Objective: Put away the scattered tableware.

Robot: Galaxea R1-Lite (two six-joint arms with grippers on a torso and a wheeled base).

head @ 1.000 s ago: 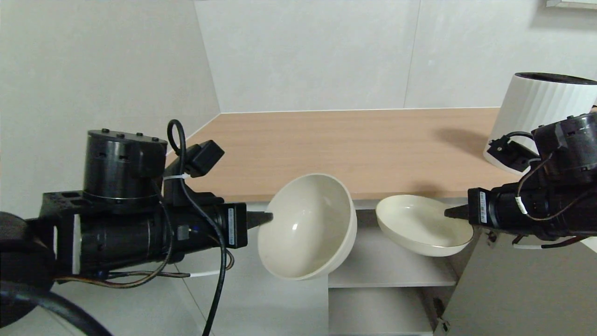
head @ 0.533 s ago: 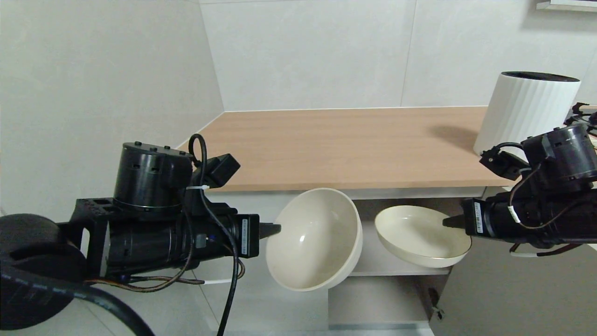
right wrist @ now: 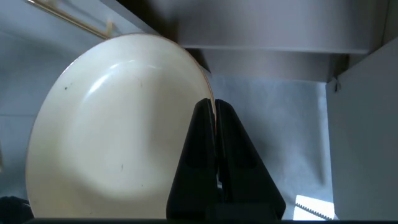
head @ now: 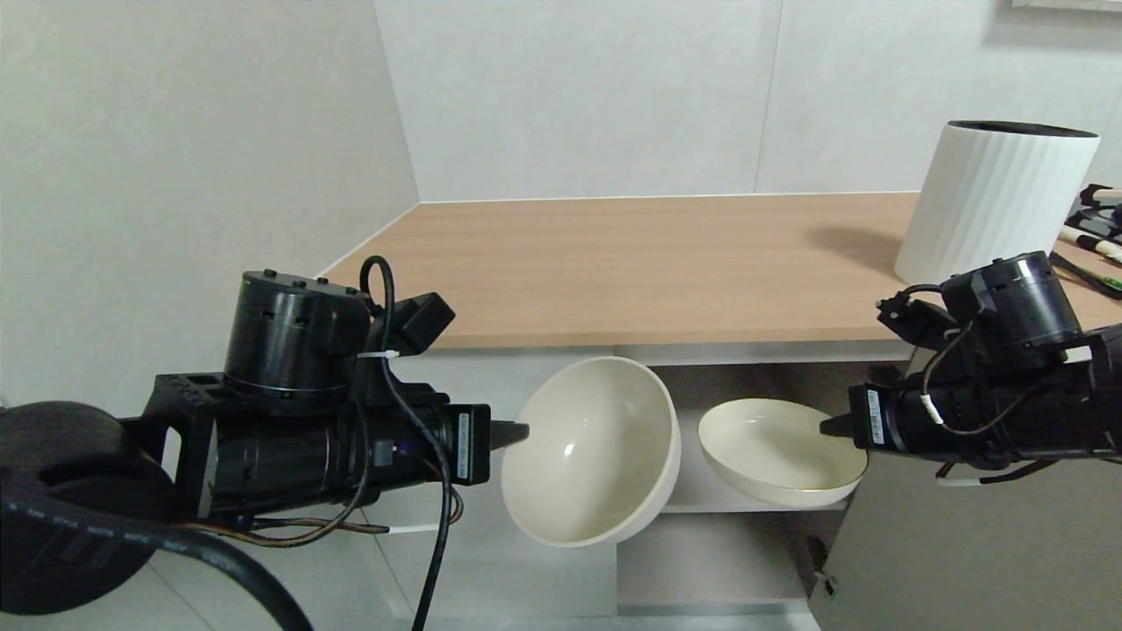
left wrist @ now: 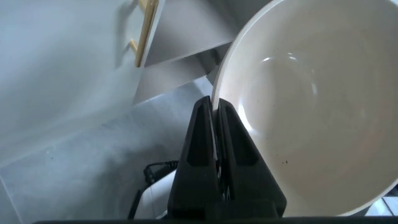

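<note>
The bowl [head: 592, 451] hangs in the air just below the near edge of the counter [head: 649, 263], left of centre, tipped on its side so that its hollow faces near and left; the left gripper [head: 517, 431] pinches its left rim, the fingers pressed together on the thin wall, one inside and one outside; in the left wrist view the black fingers [left wrist: 202, 143] close on the rim with the cream hollow beyond them.

The dish [head: 780, 451] is just right of the bowl, a narrow gap between them, not touching; it is shallow, cream, held almost level with its left side a little higher; the right gripper [head: 828, 427] clamps its right rim, fingers squeezed onto the edge; the right wrist view shows the same grip, the fingers [right wrist: 202, 149] meeting on the rim.

Both pieces are in front of the open cabinet [head: 701, 561] under the counter; the dish is above the near edge of its shelf [head: 692, 482], whether touching it or clear of it I cannot tell; the bowl covers the shelf's left end.

On the counter, far right, stands a white ribbed canister [head: 999, 197], upright; right of it lie a few thin items [head: 1091, 237], too small to tell; pale walls [head: 570, 96] meet at the counter's far left corner.
</note>
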